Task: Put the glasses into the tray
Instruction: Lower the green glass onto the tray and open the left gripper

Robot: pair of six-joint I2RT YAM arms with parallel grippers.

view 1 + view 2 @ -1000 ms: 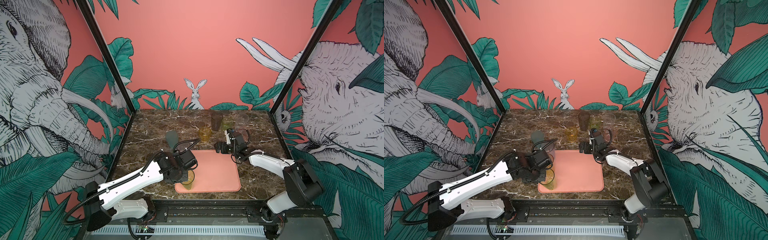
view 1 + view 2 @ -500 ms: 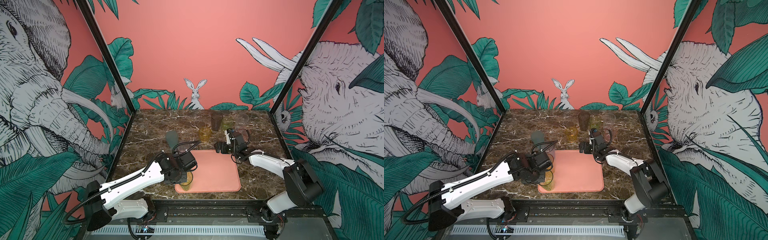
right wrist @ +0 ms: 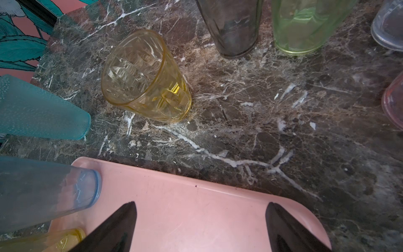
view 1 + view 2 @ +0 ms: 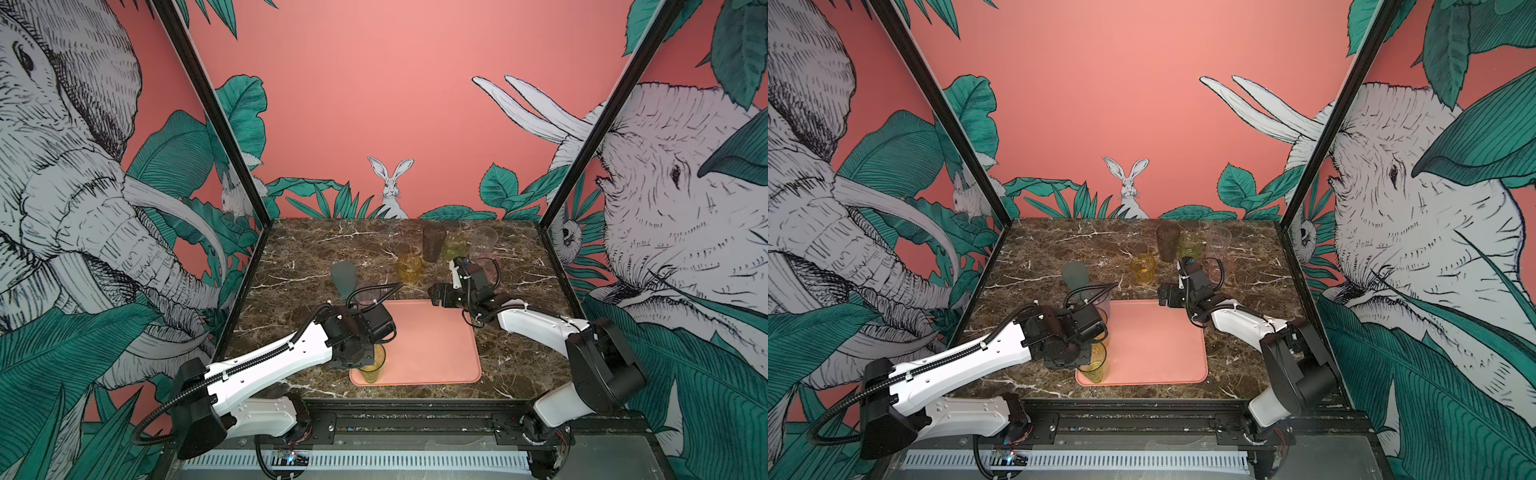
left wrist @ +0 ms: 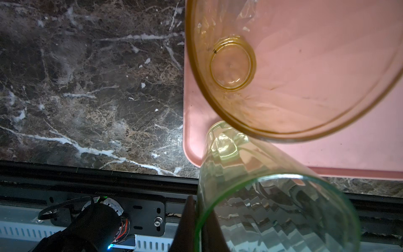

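As my left gripper [image 5: 199,209] pinches the green glass [image 5: 272,207] by its rim, tally: nine of these, one tray [image 4: 436,345]. Three on the tray: green glass at its near-left corner, amber glass [image 5: 283,76] just beside, bluish glass [image 3: 54,192] at the far-left corner. Six beyond the tray's far edge: teal [image 4: 343,276], yellow [image 3: 146,76], grey [image 4: 433,243], pale green [image 4: 456,246], clear [image 4: 484,240], pink [image 3: 393,98]. My right gripper [image 3: 200,205] hangs spread wide, empty, over that far edge.

We're looking at a salmon-pink tray [image 5: 370,152] on brown, white-veined marble [image 5: 87,87], a faceted yellow-green glass [image 5: 272,207], an amber glass [image 5: 231,65], a smoky grey glass [image 3: 233,28] and a frosted teal glass [image 3: 39,109].
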